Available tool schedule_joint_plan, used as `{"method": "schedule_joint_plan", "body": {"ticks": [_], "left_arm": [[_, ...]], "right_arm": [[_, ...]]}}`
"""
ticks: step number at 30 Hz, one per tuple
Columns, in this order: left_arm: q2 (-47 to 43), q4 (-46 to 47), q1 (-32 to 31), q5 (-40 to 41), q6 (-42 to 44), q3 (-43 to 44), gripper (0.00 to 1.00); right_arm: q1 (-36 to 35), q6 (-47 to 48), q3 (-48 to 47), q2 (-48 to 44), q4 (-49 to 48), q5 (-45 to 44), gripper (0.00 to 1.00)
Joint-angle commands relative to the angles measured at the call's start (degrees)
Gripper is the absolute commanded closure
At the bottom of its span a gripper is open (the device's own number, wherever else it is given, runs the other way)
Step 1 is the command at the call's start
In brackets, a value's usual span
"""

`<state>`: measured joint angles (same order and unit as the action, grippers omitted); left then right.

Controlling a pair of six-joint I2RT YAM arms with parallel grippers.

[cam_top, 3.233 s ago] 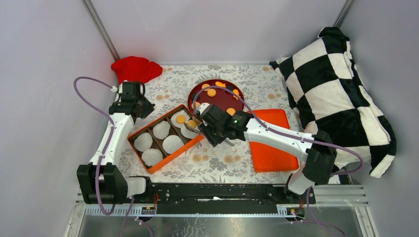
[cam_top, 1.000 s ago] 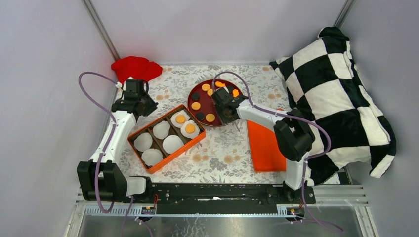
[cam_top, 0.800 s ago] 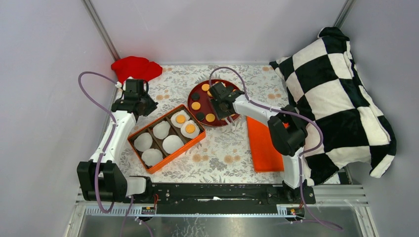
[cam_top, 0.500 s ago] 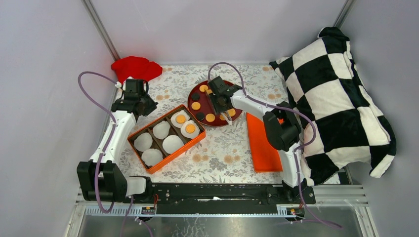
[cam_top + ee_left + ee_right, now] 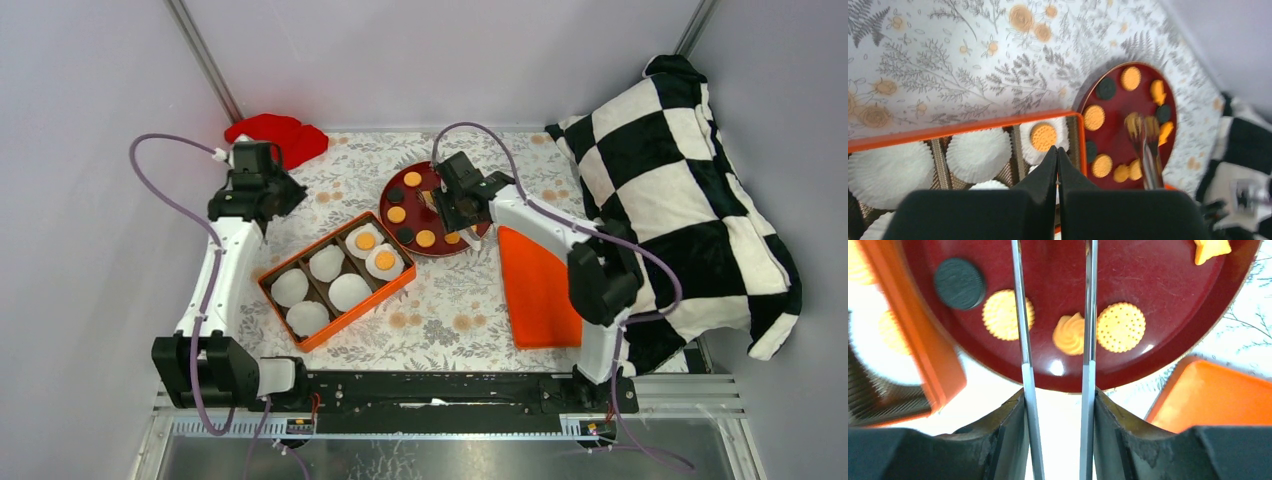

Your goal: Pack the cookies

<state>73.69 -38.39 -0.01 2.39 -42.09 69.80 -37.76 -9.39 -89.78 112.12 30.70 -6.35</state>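
Observation:
Several orange-yellow cookies [image 5: 397, 214] lie with dark ones on a dark red plate [image 5: 385, 200]. Two more cookies [image 5: 366, 240] sit in white liners in the orange box [image 5: 330, 335]. My right gripper [image 5: 452, 205] is shut on metal tongs [image 5: 1024, 340] and holds them over the plate's near side. In the right wrist view the tong blades stand apart, with a swirl cookie [image 5: 1070, 335] between them and round cookies [image 5: 1120, 326] on either side. My left gripper [image 5: 1057, 150] is shut and empty, above the table, behind and left of the box.
An orange lid [image 5: 540, 290] lies right of the plate. A red cloth [image 5: 275, 135] lies at the back left. A black-and-white checked pillow [image 5: 690, 180] fills the right side. Several box compartments hold only white liners [image 5: 308, 318].
My right arm has swung from the box to the plate with the tongs, leaving a second cookie in the box. My left gripper has drawn back a little to the far left.

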Motion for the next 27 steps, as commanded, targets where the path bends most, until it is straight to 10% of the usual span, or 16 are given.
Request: {"method": "schedule_joint_plan", "body": {"ticks": [1,13,27], "left_arm": [[1.7,-0.2,8.1,-8.4,-3.9,2.8,1.00],[-2.5,-3.7,12.6,3.7,-1.3,7.6,1.00],[-2.2,-3.5,12.7,2.8,1.1,6.2,1.00]], "right_arm": [[-5.0,-0.7,1.3,-12.0,-1.1,3.8,1.00],[-21.7,0.8,-7.9,-7.3,2.3,12.4,1.00],[-22.5,2.3,-15.5,4.7,0.4,13.6,0.95]]}}
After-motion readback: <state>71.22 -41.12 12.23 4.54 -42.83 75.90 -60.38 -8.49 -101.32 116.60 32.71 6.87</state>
